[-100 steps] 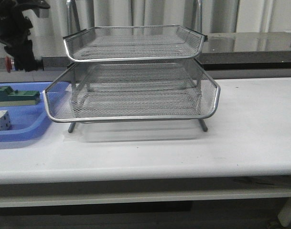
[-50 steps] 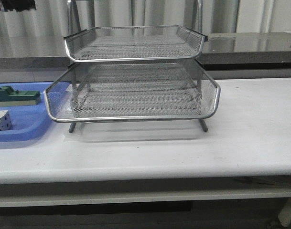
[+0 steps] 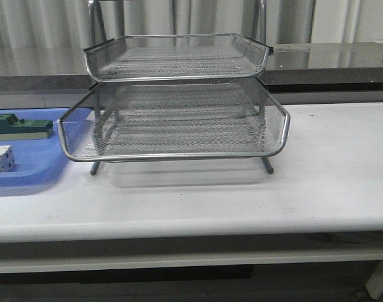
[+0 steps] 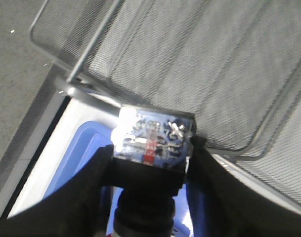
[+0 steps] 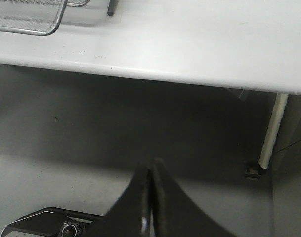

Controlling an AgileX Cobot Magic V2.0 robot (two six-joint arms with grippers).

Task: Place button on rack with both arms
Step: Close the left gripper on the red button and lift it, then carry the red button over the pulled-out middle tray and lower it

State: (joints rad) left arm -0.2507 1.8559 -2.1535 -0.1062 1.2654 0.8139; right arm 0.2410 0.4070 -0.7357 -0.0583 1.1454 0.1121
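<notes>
No text, label, brand or number is legible anywhere in these views.

Button [image 4: 152, 140] clamped in left claw [image 4: 150, 173], above blue tray.

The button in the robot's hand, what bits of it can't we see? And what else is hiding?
- Button: left wrist view shows only its rear block and part of its body; the head is out of frame below, beyond the left gripper fingers.
- Front view: neither arm shows, both are outside the frame.
- Rack: front view cuts off its top.
- Right gripper: shut, off the table.
</notes>
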